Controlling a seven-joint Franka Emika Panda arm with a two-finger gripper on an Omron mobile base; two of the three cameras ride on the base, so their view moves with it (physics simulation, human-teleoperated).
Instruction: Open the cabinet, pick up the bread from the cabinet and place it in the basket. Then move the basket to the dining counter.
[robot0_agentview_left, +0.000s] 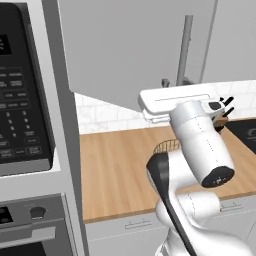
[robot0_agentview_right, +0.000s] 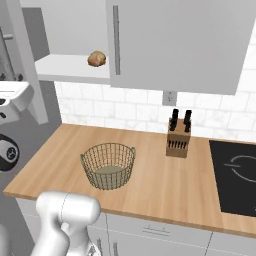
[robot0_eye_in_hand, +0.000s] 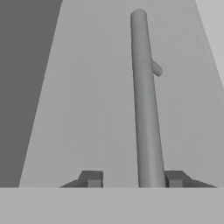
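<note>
The gripper (robot0_eye_in_hand: 133, 178) is held open astride the cabinet (robot0_eye_in_hand: 96, 87) handle (robot0_eye_in_hand: 144, 100); door swung out (bread (robot0_agentview_right: 97, 59) unpicked, beyond).

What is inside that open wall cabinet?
A small brown bread loaf sits on the white shelf of the cabinet. The closed door beside it covers the rest of the inside, so nothing more can be told.

Place: a home kitchen.
Appliances: microwave (robot0_agentview_left: 20, 90) above an oven (robot0_agentview_left: 35, 225); black cooktop (robot0_agentview_right: 235, 175).
Surfaces: wood worktop (robot0_agentview_right: 150, 175), white tile backsplash (robot0_agentview_right: 135, 112).
Storage: grey wall cabinet (robot0_agentview_right: 180, 45), drawers (robot0_agentview_right: 155, 230) below.
Utensils: knife block (robot0_agentview_right: 179, 137).
</note>
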